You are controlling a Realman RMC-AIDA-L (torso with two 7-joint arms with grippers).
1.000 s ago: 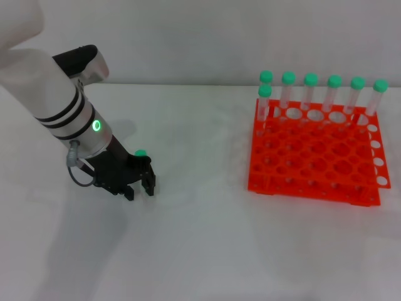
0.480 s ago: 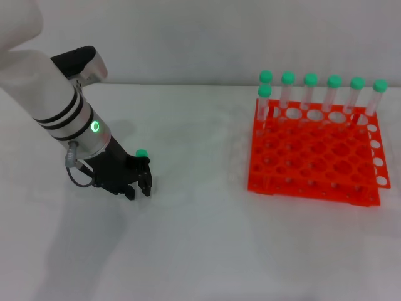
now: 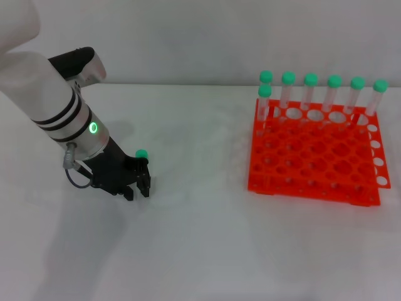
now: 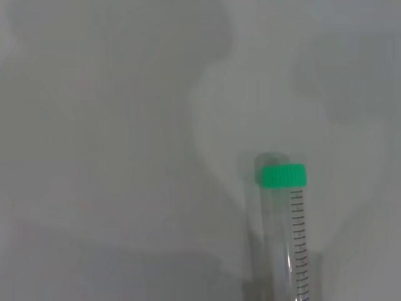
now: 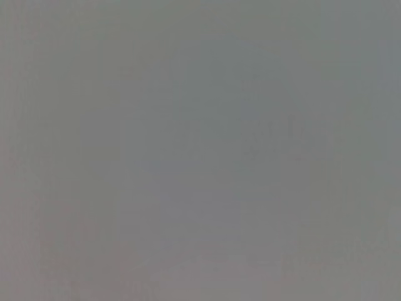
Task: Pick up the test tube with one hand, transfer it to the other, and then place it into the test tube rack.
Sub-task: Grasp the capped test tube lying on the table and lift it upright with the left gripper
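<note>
The test tube lies on the white table; its green cap (image 3: 141,153) sticks out beyond my left gripper (image 3: 136,189), which is down at the table over the tube's body. The rest of the tube is hidden under the gripper in the head view. The left wrist view shows the cap (image 4: 283,175) and the clear graduated tube (image 4: 289,251) lying on the table right under the wrist. The orange-red test tube rack (image 3: 313,160) stands at the right, well away from the gripper. My right gripper is out of view; its wrist view shows only plain grey.
Several identical green-capped tubes (image 3: 311,93) stand upright in the rack's back row. The white-silver left arm (image 3: 59,106) with its green ring light slants in from the upper left. A grey wall runs behind the table.
My left gripper has stayed where it was over the tube, and its two fingertips stand a little closer together. The tube's cap has stayed in place.
</note>
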